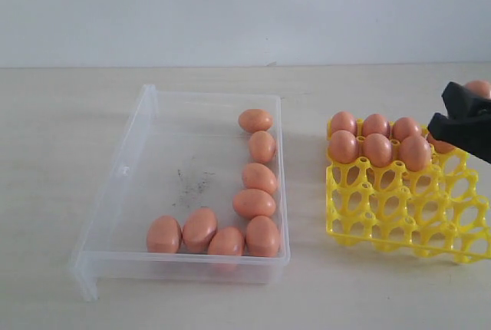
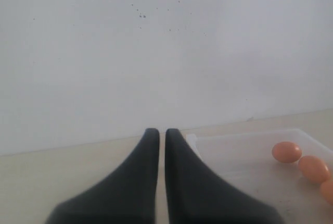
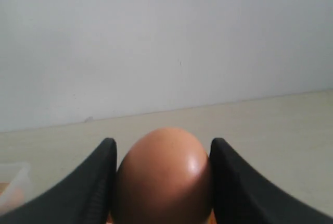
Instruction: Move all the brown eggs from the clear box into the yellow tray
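Right gripper [image 3: 164, 141] first: found clenched on one brown egg [image 3: 164, 179], a black finger [image 3: 99, 182] pressed to each flank of the shell. Placed it, by the exterior view, over the far right corner of the yellow tray [image 1: 399, 226], with only the top of the shell peeping past the black fingers; could not tell whether it was touching the cups. Found the left gripper [image 2: 162, 131] closed on nothing, jaws almost meeting with a thin slit between, hanging near a corner of the clear box [image 1: 146, 138].

Counted eight brown eggs [image 1: 254, 203] lying in the box: five in a line along its right wall, three more along the near wall, joined in an L, most of them touching a neighbour. Noted dark specks [image 1: 192, 184] on the bare floor beside them.

Counted six eggs seated in the tray, two rows of three in the far left cups. Spotted one more orange-brown patch just beside the gripper's edge, too hidden to judge. Saw box and tray side by side on the pale table [image 1: 46, 192], apart, box on the left.
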`<action>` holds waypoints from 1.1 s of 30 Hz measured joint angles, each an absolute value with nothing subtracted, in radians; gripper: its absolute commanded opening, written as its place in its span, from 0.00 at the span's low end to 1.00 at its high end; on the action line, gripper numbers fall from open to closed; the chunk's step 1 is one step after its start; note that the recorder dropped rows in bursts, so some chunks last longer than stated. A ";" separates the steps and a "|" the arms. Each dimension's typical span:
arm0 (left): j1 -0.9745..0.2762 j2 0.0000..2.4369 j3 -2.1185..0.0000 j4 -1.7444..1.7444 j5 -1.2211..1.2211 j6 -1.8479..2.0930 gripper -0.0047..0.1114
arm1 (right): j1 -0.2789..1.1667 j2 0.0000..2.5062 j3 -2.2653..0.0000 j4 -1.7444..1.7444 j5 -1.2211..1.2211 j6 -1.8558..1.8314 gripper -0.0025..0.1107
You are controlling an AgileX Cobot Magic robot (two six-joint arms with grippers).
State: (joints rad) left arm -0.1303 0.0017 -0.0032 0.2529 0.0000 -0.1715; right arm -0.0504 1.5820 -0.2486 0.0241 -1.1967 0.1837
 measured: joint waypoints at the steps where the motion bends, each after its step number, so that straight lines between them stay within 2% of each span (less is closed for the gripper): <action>1: -0.130 0.002 -0.003 0.253 0.000 -0.171 0.07 | -0.072 1.582 -0.241 0.000 -1.197 0.193 0.02; 9: -0.130 0.002 -0.003 0.253 0.000 -0.171 0.07 | -0.256 1.659 -0.252 -0.310 -1.201 0.248 0.02; 20: -0.130 0.002 -0.003 0.253 0.000 -0.171 0.07 | -0.386 1.888 -0.386 -0.500 -1.204 0.353 0.02; 33: -0.130 0.002 -0.003 0.253 0.000 -0.171 0.07 | -0.438 1.963 -0.440 -0.565 -1.204 0.356 0.02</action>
